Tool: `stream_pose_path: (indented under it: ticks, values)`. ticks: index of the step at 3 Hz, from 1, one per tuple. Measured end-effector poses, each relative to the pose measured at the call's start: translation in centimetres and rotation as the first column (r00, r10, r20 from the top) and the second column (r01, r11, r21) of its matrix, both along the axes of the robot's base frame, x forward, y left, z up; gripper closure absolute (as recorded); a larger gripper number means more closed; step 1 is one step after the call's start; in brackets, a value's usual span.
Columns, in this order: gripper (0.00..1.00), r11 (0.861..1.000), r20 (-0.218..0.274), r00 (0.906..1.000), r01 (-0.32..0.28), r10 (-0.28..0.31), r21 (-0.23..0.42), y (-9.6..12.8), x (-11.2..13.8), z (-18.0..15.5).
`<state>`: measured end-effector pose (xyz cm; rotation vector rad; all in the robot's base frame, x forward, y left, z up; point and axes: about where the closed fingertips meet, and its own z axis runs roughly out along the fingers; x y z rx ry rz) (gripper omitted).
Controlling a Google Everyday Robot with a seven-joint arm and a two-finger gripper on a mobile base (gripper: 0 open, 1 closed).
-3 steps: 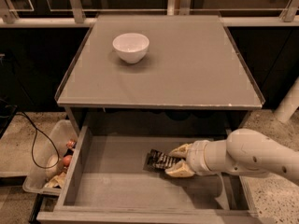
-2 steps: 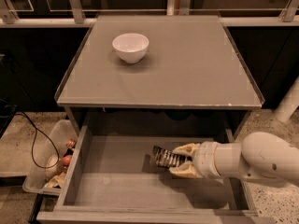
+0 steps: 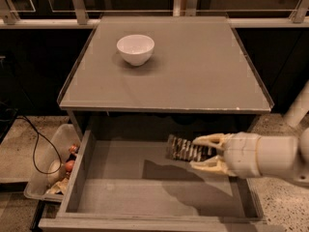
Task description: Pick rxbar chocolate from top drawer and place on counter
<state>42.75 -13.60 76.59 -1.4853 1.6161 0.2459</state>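
Observation:
The rxbar chocolate (image 3: 182, 149) is a small black bar with white print, held level in the air above the open top drawer (image 3: 120, 187). My gripper (image 3: 200, 152) reaches in from the right and is shut on the bar's right end, one finger above it and one below. The bar casts a shadow on the drawer's flat grey bottom. The counter (image 3: 193, 66) is the grey cabinet top above and behind the drawer, just beyond the gripper.
A white bowl (image 3: 135, 49) stands on the counter's back left. A clear plastic bin (image 3: 50, 163) of small items sits on the speckled floor left of the drawer, with a black cable (image 3: 34, 144) beside it. Metal rails edge the counter.
The gripper has lifted the bar off the drawer bottom and raised it toward the counter's front edge, drawing slightly to the right.

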Motion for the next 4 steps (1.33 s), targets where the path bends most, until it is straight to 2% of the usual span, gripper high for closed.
stream_pose_path:
  ticks: [1, 2, 3, 4]
  values:
    - [1.00, 1.000, 0.086, 0.9962, 0.011, -0.009, -0.024, -1.1, 2.5, 7.8]
    - [1.00, 0.998, 0.132, 0.9908, 0.036, -0.030, -0.045, -0.9, 7.3, 14.5]
    - [1.00, 0.998, 0.117, 0.9922, 0.047, -0.042, -0.038, -0.3, 12.7, 17.5]
    - [1.00, 1.000, 0.076, 0.9971, 0.006, -0.005, -0.011, 2.7, 18.8, 17.5]
